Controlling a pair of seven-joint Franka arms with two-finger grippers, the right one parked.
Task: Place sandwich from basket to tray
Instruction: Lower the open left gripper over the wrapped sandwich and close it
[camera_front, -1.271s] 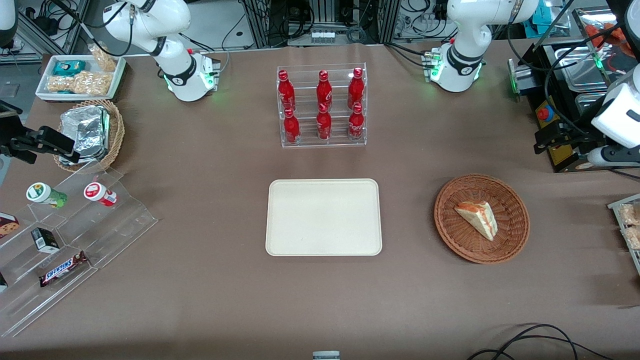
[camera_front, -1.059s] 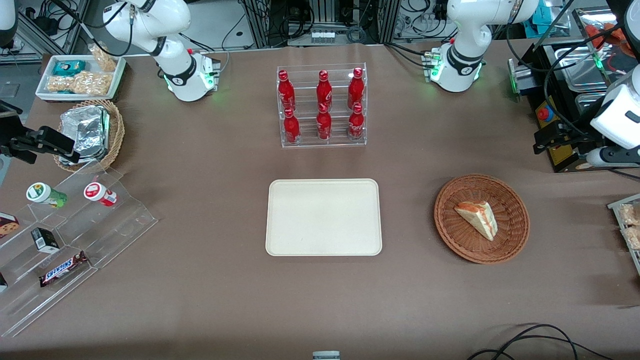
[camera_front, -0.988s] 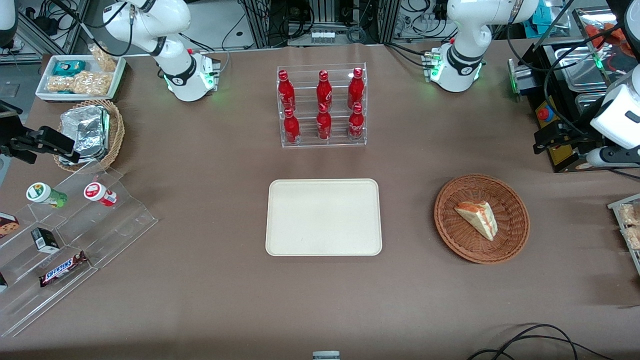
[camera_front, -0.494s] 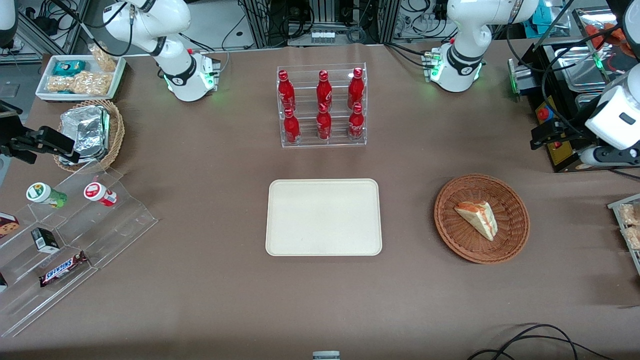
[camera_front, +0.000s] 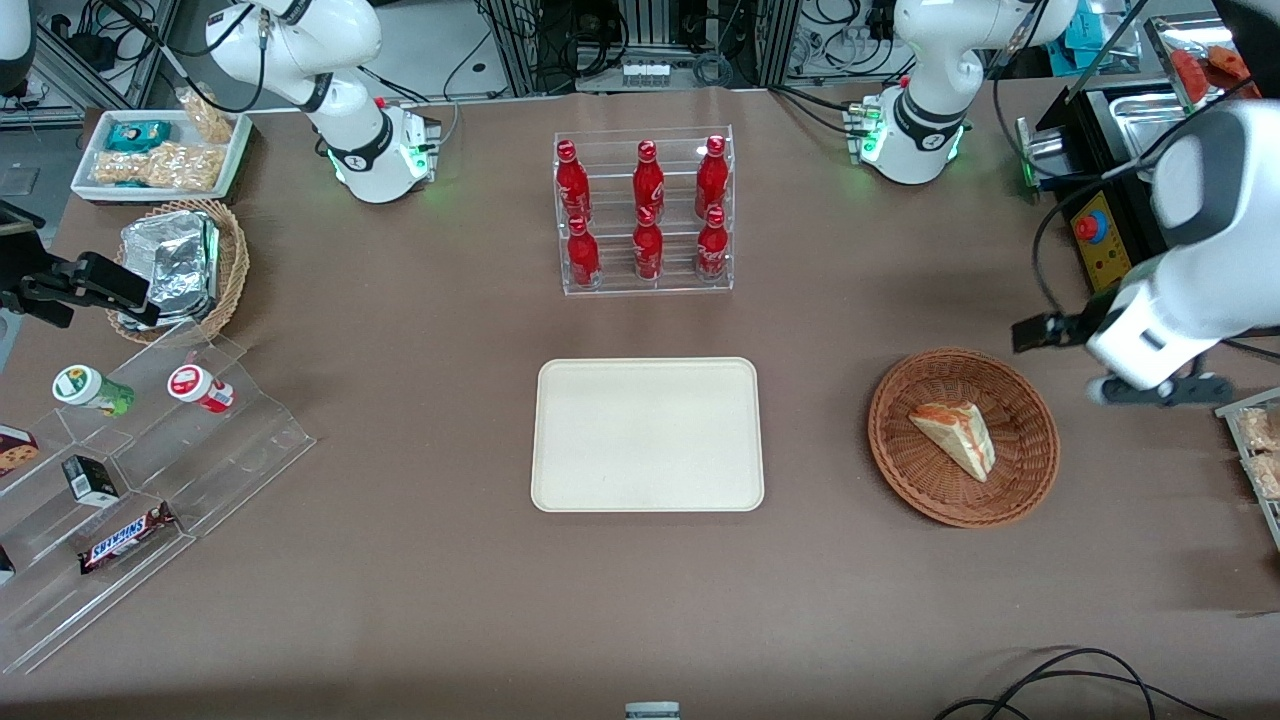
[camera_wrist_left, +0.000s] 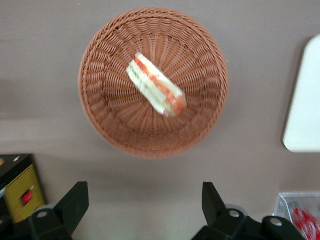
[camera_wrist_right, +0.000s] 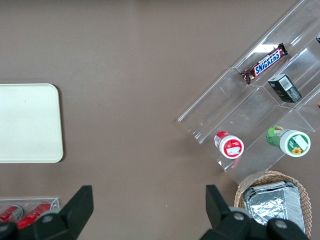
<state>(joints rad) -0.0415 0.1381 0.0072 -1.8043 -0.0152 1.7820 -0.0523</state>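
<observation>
The sandwich (camera_front: 955, 437), a pale wedge with orange-red and green layers, lies in the reddish-brown wicker basket (camera_front: 900, 455) toward the working arm's end of the table. The cream tray (camera_front: 647, 435) lies bare at mid-table. My left gripper (camera_front: 1150, 390) hangs above the table beside the basket, just outside its rim at the working arm's end. In the left wrist view the gripper (camera_wrist_left: 145, 205) is open and holds nothing, its dark fingers (camera_wrist_left: 75, 200) wide apart. That view also shows the sandwich (camera_wrist_left: 156, 91), the basket (camera_wrist_left: 100, 115) and a tray corner (camera_wrist_left: 305, 100).
A clear rack of red bottles (camera_front: 645, 212) stands farther from the front camera than the tray. A black and yellow box with a red button (camera_front: 1095, 240) and snack packs (camera_front: 1260, 450) sit close to my arm. A stepped acrylic display (camera_front: 130, 480) and a foil-filled tan basket (camera_front: 180, 265) lie at the parked arm's end.
My left arm has swung from over the black box toward the basket and nearer the front camera. The sandwich, basket and tray have not moved.
</observation>
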